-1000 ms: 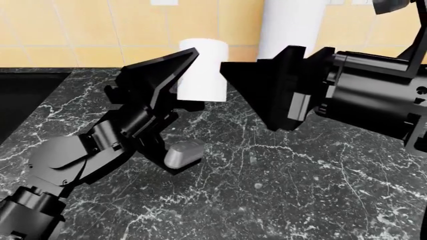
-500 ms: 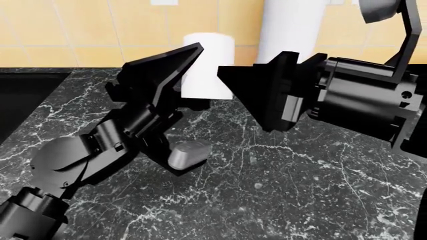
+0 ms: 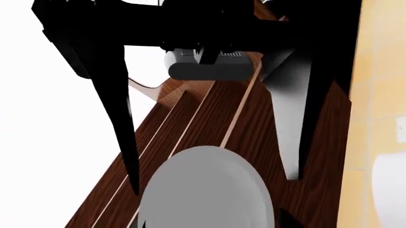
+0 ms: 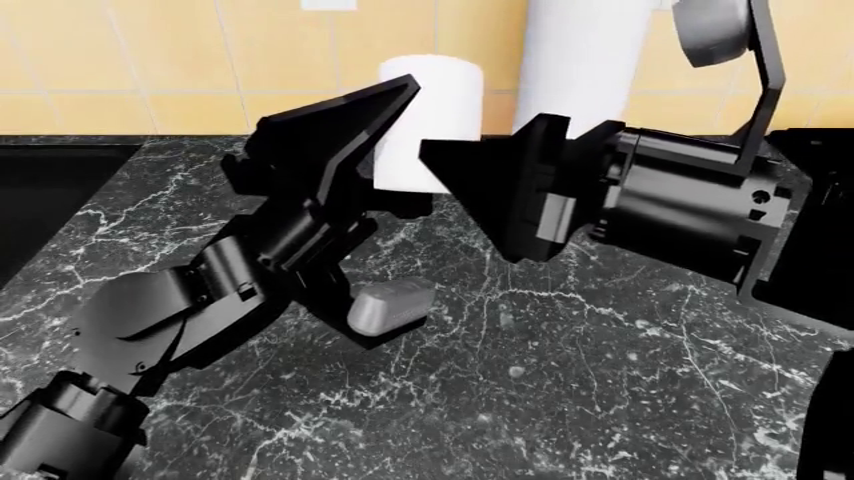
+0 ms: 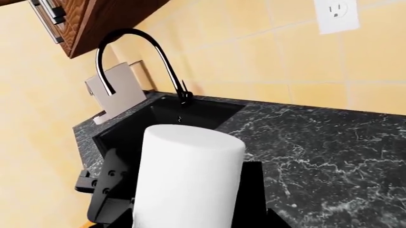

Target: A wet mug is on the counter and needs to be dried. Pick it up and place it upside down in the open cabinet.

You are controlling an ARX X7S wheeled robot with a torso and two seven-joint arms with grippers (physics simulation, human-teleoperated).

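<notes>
The mug [image 4: 427, 110] is a small plain white cup, upright, lifted off the black marble counter [image 4: 574, 360]. My right gripper [image 4: 447, 150] is open around the mug; the right wrist view shows the cup [image 5: 187, 175] filling the space between its jaws [image 5: 190, 213]. My left gripper [image 4: 380, 120] is shut on the mug, one finger crossing its left side. In the left wrist view the mug's round grey underside [image 3: 206, 190] sits between the right gripper's spread black fingers [image 3: 123, 123] without touching them.
A far taller white cylinder [image 4: 581, 60] stands behind the mug by the tiled wall. A black sink [image 4: 40, 190] with a curved faucet [image 5: 133, 52] lies to the left. Wooden cabinets [image 3: 209, 118] hang overhead. A wall outlet [image 5: 336, 14] is on the tiles.
The mug has risen and shifted slightly right with the left gripper. The right gripper has moved in alongside it, and the right arm has tilted further up.
</notes>
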